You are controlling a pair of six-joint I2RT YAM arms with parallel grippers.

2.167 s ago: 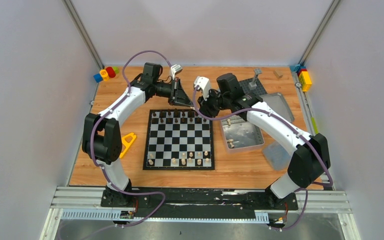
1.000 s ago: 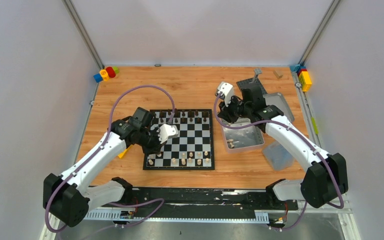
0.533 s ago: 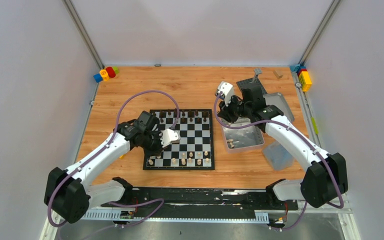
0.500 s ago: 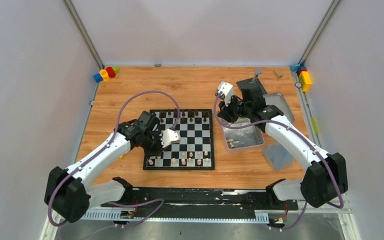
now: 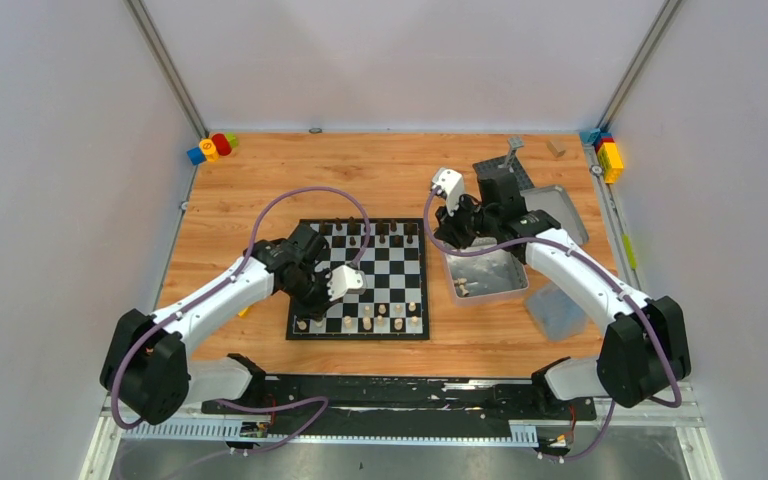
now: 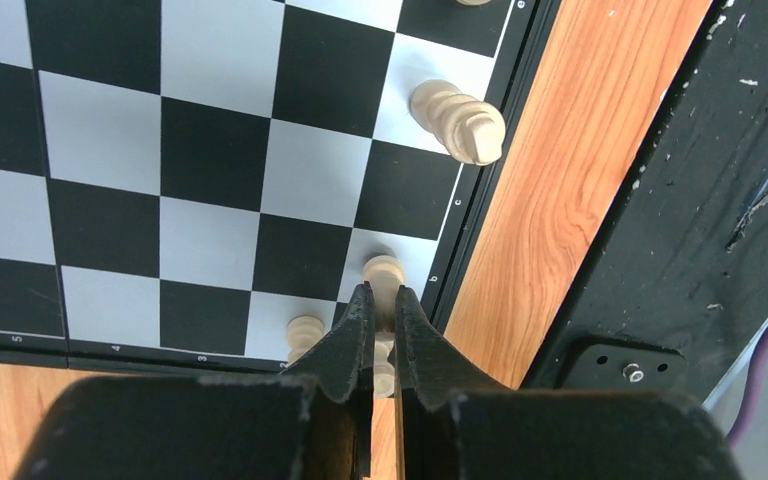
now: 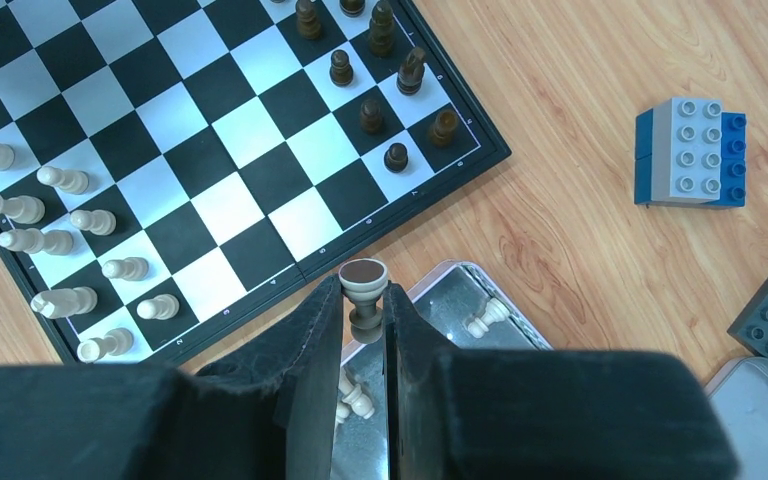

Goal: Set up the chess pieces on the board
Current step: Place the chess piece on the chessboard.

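Observation:
The board (image 5: 358,337) lies mid-table, with dark chess pieces (image 5: 365,232) along its far rows and cream chess pieces (image 5: 365,322) along its near rows. My left gripper (image 5: 312,303) hangs over the board's near-left corner. In the left wrist view it (image 6: 381,293) is shut on a cream piece (image 6: 383,271), beside a cream pawn (image 6: 305,329). My right gripper (image 5: 447,236) is above the far-left corner of the silver tin (image 5: 487,272). In the right wrist view it (image 7: 363,292) is shut on a cream piece (image 7: 364,274). A few cream pieces (image 7: 486,315) lie in the tin (image 7: 438,292).
Coloured bricks sit at the back left (image 5: 212,147) and back right (image 5: 608,155). A grey studded plate (image 5: 505,175) and the tin's lid (image 5: 562,210) lie behind the tin. A clear plastic piece (image 5: 554,311) lies to its right. A blue-grey brick (image 7: 690,152) lies near the board.
My left arm swung from the board's far edge to its near-left corner and has crept further in. My right gripper moved from the board's far side to over the tin.

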